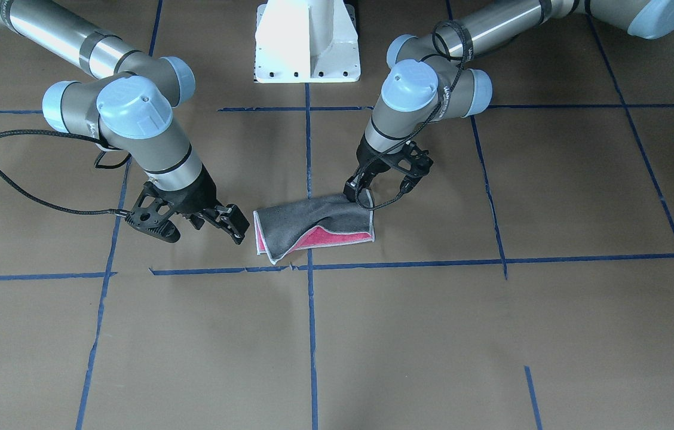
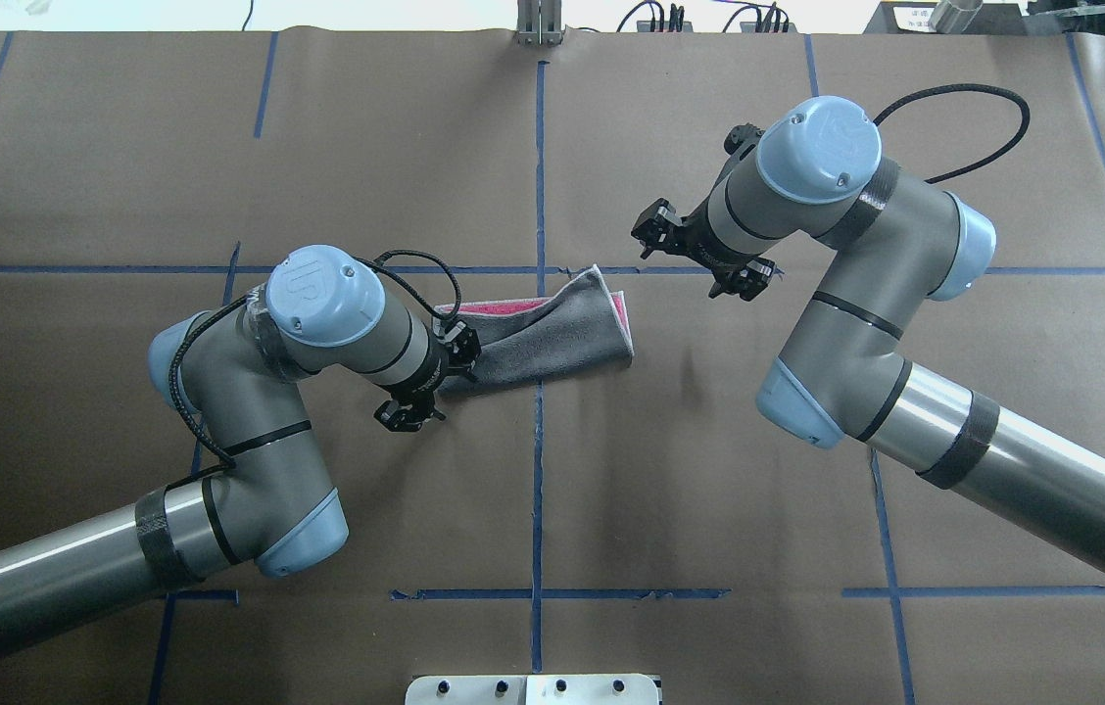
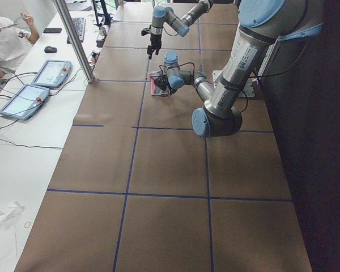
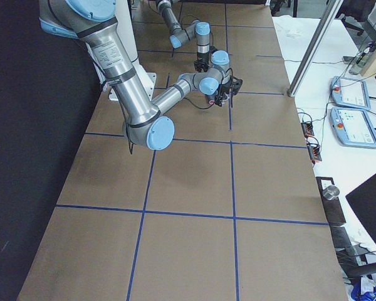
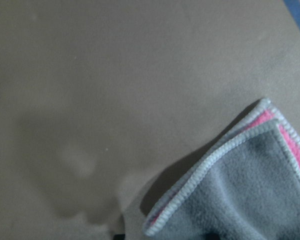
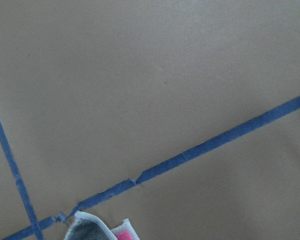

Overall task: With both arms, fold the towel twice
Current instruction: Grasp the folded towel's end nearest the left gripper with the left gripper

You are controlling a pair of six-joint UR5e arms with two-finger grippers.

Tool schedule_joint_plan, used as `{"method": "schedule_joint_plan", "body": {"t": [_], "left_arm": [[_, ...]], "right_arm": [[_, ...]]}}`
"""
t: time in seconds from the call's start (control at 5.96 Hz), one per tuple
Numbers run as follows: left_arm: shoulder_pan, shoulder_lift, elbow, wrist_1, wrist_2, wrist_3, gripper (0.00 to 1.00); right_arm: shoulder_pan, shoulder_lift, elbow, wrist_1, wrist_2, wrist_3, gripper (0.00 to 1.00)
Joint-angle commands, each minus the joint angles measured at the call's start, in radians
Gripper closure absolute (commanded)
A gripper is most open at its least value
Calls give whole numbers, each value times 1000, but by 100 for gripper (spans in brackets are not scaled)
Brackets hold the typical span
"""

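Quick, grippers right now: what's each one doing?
Left gripper: closing on a corner of the towel, not yet lifting it off the table.
Right gripper: open, holding nothing, just beside the towel's other end.

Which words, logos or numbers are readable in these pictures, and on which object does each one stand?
"UR" logo: embossed on the light-blue round joint cap of the left arm, barely legible.
Same embossed mark on the light-blue joint cap of the right arm: too faint to read.
White lettering on the black cable strap: too small to read.
Pink-and-grey terry towel: no text visible.
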Motion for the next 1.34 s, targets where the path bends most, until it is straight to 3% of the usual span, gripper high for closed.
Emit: {"method": "schedule_joint_plan", "body": {"t": [0.0, 0.17, 0.34, 0.67, 0.84, 1.01, 1.18], "left_arm": [[-2, 5, 0, 0, 12, 1, 51], [-2, 5, 0, 0, 19, 3, 81], [-2, 5, -6, 0, 17, 4, 100], [-8, -1, -38, 8, 8, 12, 100], [-15, -20, -100, 90, 6, 12, 100], [-13, -97, -111, 185, 9, 9, 100], [-12, -160, -83, 196, 12, -5, 100]], "right_arm": [[-2, -4, 13, 0, -2, 2, 0], [-2, -5, 15, -5, -4, 3, 0], [-3, -6, 15, -5, -6, 3, 0], [-6, -18, 15, -3, -6, 2, 0], [-2, -38, 42, -5, 11, 0, 0], [0, -119, 137, -6, 40, -2, 0], [9, -188, 212, -8, 66, -26, 0]]}}
